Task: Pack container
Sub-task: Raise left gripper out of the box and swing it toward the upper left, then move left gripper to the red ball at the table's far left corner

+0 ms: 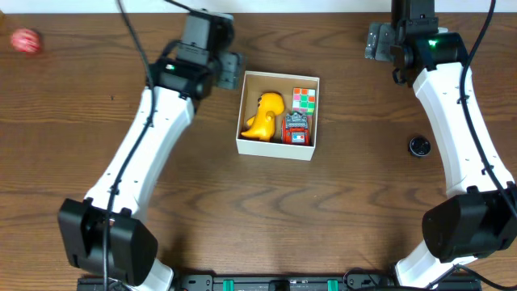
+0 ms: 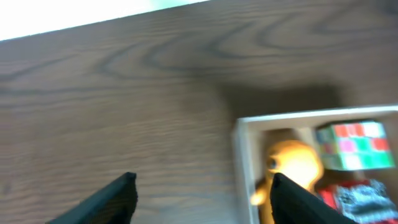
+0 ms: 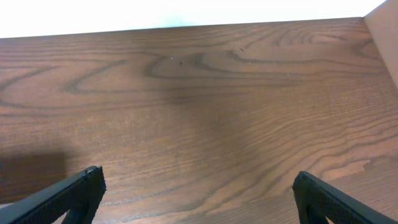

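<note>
1. The container [image 1: 271, 148] sits mid-table. It holds a yellow toy [image 1: 264, 115], a colour cube [image 1: 304, 99] and a red toy [image 1: 296, 129], packed close together.
2. My left gripper [image 2: 202, 196] hangs just beside the box's far-left corner, jaws apart, nothing between them. I'd lift clear before swinging, so no finger clips the wall.
3. My right gripper [image 3: 199, 193] is spread wide and empty, well apart from the box.
4. Loose on the table are a red ball [image 1: 25, 40] at the far-left corner and a small black round piece [image 1: 418, 146] by the right arm. I reckon the ball is next. It'll likely roll, so I'd descend straight, centred, and close gently.
</note>
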Robot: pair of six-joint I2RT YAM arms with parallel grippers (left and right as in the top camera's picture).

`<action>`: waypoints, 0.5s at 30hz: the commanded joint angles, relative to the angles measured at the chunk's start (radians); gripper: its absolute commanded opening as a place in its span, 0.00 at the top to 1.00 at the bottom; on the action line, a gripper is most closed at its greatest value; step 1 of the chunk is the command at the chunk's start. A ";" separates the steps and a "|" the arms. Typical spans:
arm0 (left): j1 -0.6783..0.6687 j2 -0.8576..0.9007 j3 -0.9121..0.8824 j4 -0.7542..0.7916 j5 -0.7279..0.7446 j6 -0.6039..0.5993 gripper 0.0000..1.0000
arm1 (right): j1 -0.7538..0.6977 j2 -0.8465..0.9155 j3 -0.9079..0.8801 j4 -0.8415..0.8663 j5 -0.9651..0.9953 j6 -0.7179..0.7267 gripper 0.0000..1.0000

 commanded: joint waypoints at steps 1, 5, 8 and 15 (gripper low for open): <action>0.077 -0.021 -0.004 -0.020 -0.037 -0.148 0.25 | 0.001 0.001 0.002 -0.001 0.010 0.014 0.01; 0.176 -0.022 -0.004 -0.067 -0.038 -0.257 0.24 | 0.001 0.001 0.002 -0.001 0.010 0.014 0.01; 0.241 -0.022 -0.004 -0.097 -0.038 -0.263 0.23 | 0.001 0.001 0.002 -0.001 0.010 0.014 0.01; 0.370 -0.022 -0.004 -0.081 -0.037 -0.262 0.16 | 0.001 0.001 0.002 -0.001 0.010 0.014 0.01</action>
